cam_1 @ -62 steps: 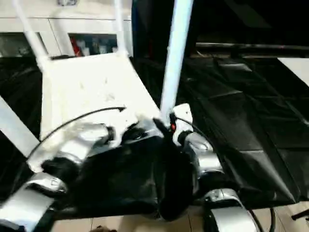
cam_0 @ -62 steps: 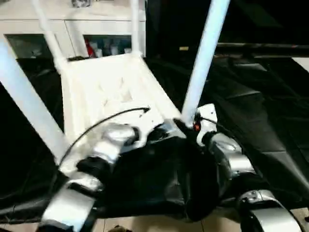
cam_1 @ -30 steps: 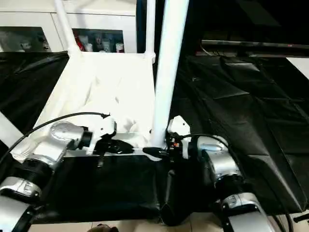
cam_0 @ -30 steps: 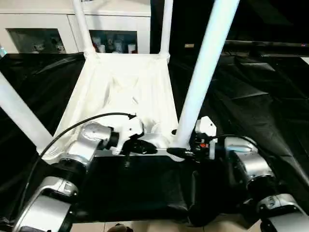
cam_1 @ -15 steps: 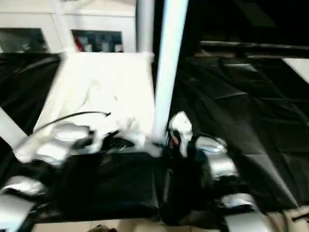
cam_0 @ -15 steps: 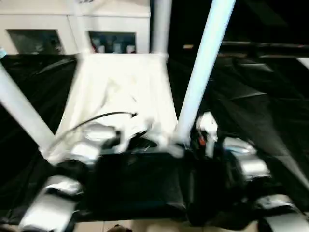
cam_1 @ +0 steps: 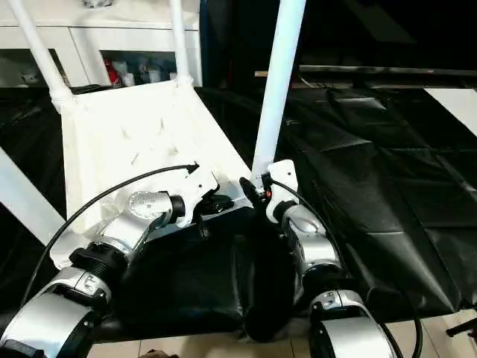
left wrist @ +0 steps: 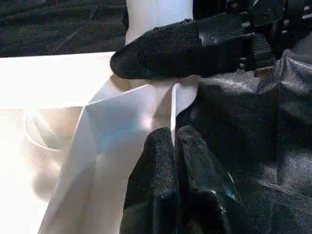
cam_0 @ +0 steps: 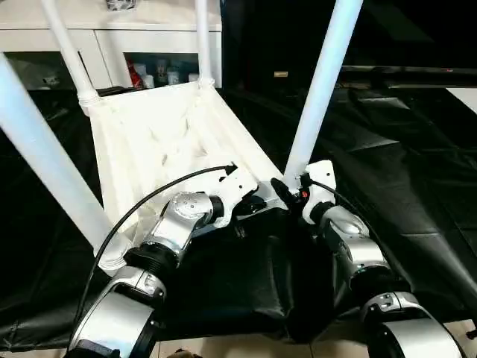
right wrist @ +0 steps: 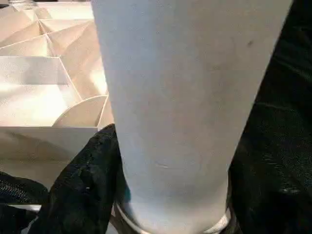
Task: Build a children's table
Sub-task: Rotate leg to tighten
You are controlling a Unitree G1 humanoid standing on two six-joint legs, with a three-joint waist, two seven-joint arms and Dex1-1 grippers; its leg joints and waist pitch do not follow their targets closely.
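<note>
The children's table (cam_0: 164, 134) lies upside down on a black sheet, its ribbed underside facing up and its white legs standing upright. My right gripper (cam_0: 287, 188) is shut on the base of the near-right leg (cam_0: 320, 89), just above its corner socket. The right wrist view has that leg (right wrist: 180, 97) between the black fingers (right wrist: 83, 185). My left gripper (cam_0: 250, 209) is shut, and its fingertips (left wrist: 161, 146) press on the table's near rim beside the same socket. One finger of the right gripper (left wrist: 161, 48) lies across the leg there.
The black sheet (cam_0: 417, 171) covers the ground around the table. A white cabinet (cam_0: 156, 71) with small bottles stands behind. The near-left leg (cam_0: 45, 156) rises close to my left arm. A strip of pale floor (cam_0: 246, 347) runs along the front.
The table lies at a different slant than in some of the earlier pictures. Both grippers stay at the near-right corner, the right one still around the leg's base.
</note>
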